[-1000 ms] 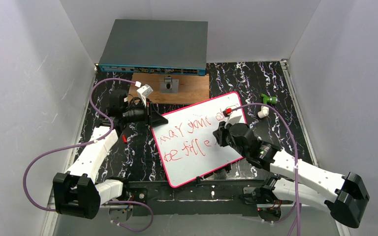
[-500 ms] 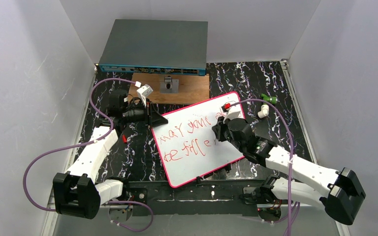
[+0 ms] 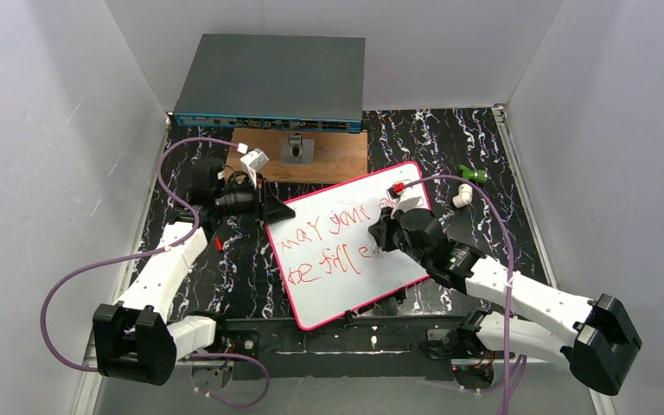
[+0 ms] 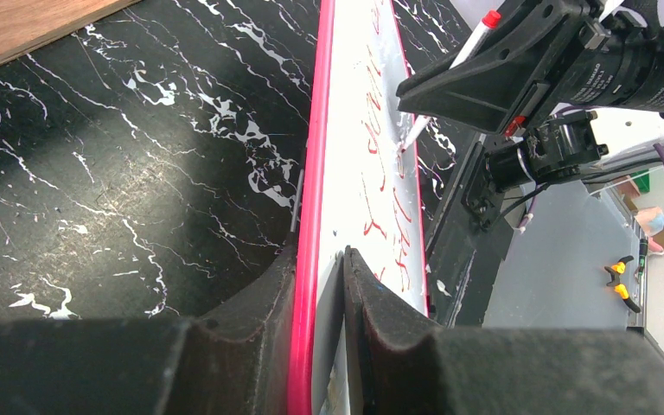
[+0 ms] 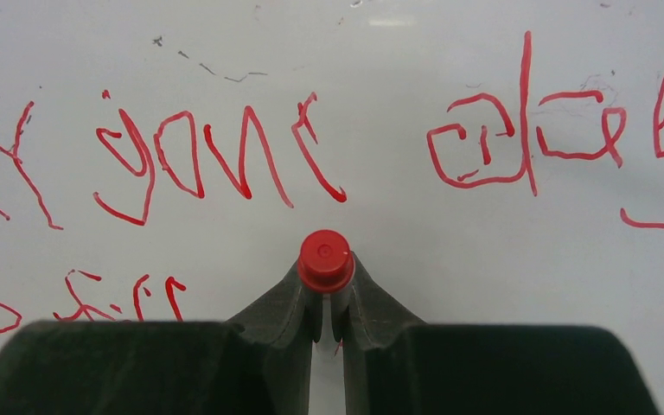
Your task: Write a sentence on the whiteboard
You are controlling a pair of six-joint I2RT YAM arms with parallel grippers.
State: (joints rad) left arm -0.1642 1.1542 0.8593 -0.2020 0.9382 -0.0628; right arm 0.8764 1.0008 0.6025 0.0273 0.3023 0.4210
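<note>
The left pincer (image 4: 316, 259) is clamped on the whiteboard (image 3: 346, 259). One finger lies on the white face and the other on the outer side, with the pink-red rim running straight out between them. From this grip the board stretches away across the black marbled worktop (image 3: 450, 147) towards the right pincer (image 5: 327, 290), which hangs over the board's far half.

The right pincer is closed tight on a marker (image 5: 325, 259), whose red end sits just at its fingertips in the wrist view. Seen from the left pincer's side, the marker slants down from those fingers and its tip seems to touch the white face.

The sentence (image 3: 328, 238) is red and wobbly (too loose to read with any certainty) and runs in two lines. The upper line spreads just beyond the right pincer's tips to both sides. A few strokes of the lower line lie close by on the left of its fingers.

Past the left pincer, off the board's far edge, lie a brown wooden board (image 3: 328, 160) and a flat grey box (image 3: 268, 82). Beyond the right pincer, off the board's corner, a small green piece (image 3: 471, 174) rests on the worktop.
</note>
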